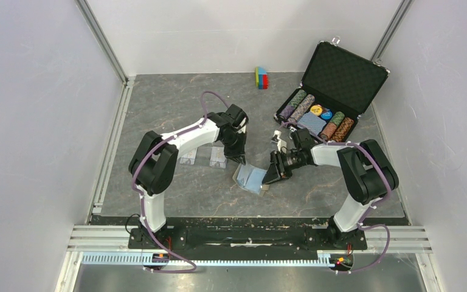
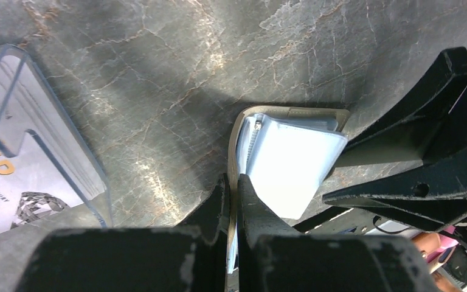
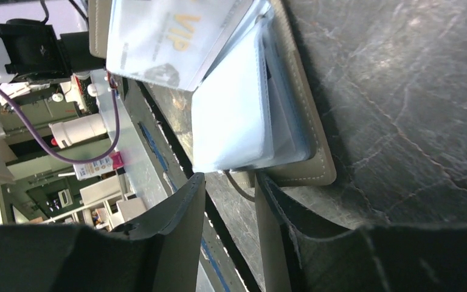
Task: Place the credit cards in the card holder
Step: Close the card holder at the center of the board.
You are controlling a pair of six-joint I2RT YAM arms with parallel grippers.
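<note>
Taupe folding card holder [image 1: 250,177] held open at the centre of the grey marbled table [image 1: 176,103].
The left gripper [image 2: 232,182] was clamped tight on the edge of the holder's raised cover. The right gripper [image 3: 230,179] was seen part open, its 2 fingers [image 3: 176,213] set either side of the light blue sleeves' lower edge, nothing pinched. A stack of pale credit cards [image 2: 18,176] lettered VIP in gold was seen inside a clear plastic case [image 2: 94,182], lower left of the left wrist view.
</note>
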